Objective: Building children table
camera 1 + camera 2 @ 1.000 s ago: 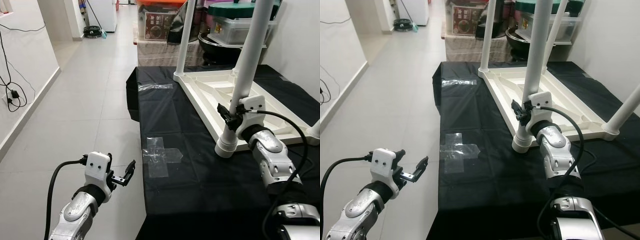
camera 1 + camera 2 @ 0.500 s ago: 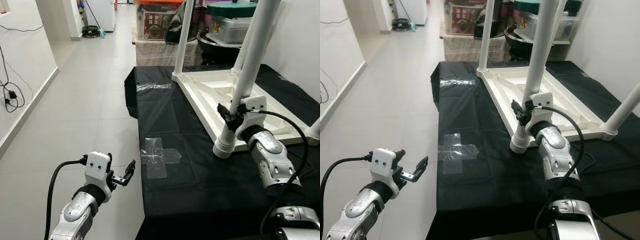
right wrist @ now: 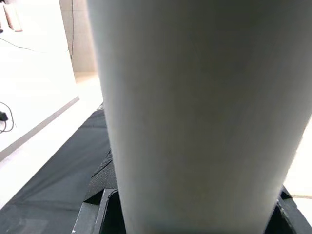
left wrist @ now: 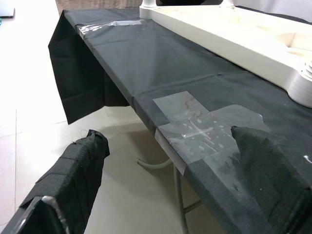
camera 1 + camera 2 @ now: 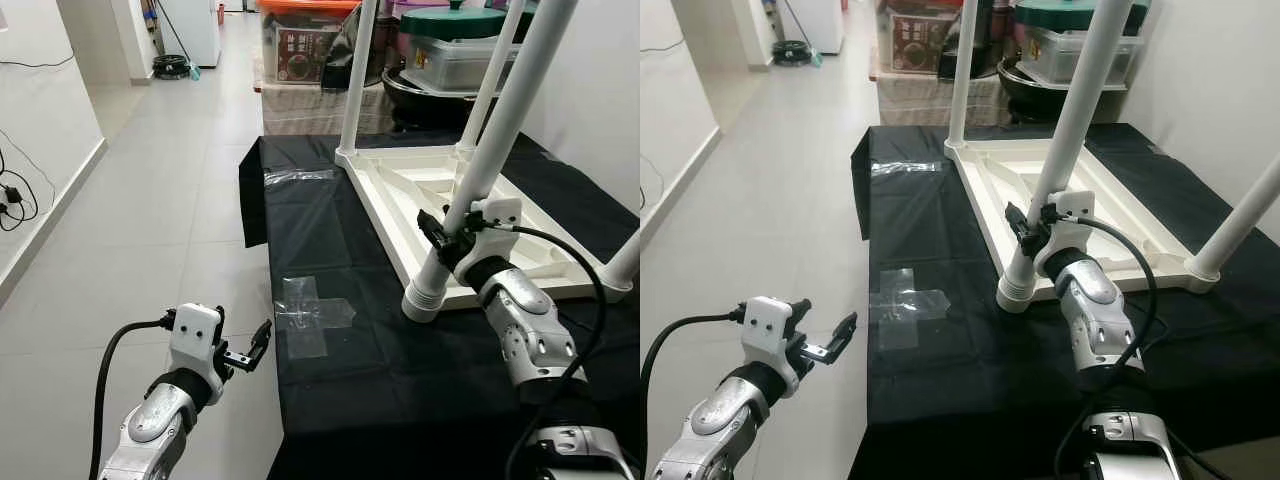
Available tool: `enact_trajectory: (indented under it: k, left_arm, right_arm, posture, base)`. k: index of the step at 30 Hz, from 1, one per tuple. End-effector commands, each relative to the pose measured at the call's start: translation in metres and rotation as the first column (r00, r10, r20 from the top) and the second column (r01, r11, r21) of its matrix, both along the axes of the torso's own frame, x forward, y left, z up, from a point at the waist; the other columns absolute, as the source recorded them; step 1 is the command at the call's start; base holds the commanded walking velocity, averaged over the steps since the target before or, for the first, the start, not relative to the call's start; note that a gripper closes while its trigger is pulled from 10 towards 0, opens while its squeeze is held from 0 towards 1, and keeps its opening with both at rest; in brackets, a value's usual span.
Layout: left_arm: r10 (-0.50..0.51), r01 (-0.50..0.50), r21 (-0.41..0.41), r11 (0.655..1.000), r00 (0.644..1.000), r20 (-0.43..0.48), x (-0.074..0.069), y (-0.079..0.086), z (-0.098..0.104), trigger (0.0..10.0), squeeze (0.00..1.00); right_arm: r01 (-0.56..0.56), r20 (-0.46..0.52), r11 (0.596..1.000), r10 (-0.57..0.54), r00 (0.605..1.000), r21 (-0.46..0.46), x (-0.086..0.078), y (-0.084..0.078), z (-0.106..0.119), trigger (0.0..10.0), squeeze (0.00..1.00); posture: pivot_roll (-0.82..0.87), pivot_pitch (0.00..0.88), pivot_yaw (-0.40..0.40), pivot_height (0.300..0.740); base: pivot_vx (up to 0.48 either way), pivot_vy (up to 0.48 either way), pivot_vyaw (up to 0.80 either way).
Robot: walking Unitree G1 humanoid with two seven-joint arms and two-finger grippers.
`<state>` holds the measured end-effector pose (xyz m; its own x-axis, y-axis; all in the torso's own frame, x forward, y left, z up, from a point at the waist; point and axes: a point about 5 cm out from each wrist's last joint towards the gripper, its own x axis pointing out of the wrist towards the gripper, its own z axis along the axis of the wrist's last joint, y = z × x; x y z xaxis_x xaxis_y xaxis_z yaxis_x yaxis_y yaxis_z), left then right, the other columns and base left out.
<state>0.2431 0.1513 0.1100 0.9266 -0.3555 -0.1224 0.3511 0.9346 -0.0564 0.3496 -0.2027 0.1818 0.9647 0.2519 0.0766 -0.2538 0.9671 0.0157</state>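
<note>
white upturned table (image 5: 470, 215) (legs up), right gripper (image 5: 447, 228) gripping.

Inverted children table (image 5: 470, 195) lies on the bench (image 5: 340, 340), right of taped patch (image 5: 312, 316). Storage boxes (image 5: 305, 40) behind the bench. Floor (image 5: 150, 230) to the left.
</note>
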Motion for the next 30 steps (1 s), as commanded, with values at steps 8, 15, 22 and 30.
enact_trajectory:
  k: [8,15,22,30]
  left_arm:
    - [0.008,-0.008,0.0,1.0,1.0,-0.011,0.0,-0.001,-0.003,10.0,0.0]
    - [0.01,-0.01,-0.004,1.0,1.0,-0.011,-0.001,-0.002,-0.004,10.0,0.0]
    - [0.013,-0.013,-0.005,1.0,1.0,-0.015,-0.002,-0.001,-0.005,10.0,0.0]
    - [0.012,-0.012,-0.002,1.0,1.0,-0.013,0.0,-0.001,-0.006,10.0,0.0]
  right_arm:
    - [-0.048,-0.188,0.994,0.029,0.982,-0.097,-0.006,0.013,-0.038,10.0,0.0]
    - [0.091,-0.29,0.992,-0.113,0.95,-0.089,-0.003,0.008,-0.051,10.0,0.0]
    - [0.189,-0.355,0.982,-0.179,0.918,-0.007,-0.007,0.013,-0.065,10.0,0.0]
    - [0.384,-0.43,0.923,-0.335,0.838,0.029,-0.018,0.013,-0.082,10.0,0.0]
  posture:
    - [0.08,0.0,-0.069,0.74]
    - [0.09,0.0,-0.078,0.74]
    - [0.09,0.0,-0.078,0.74]
    - [0.08,0.0,-0.074,0.74]
  base:
    - [0.0,0.0,0.0]
    - [0.0,0.0,0.0]
    - [0.0,0.0,0.0]
    - [0.0,0.0,0.0]
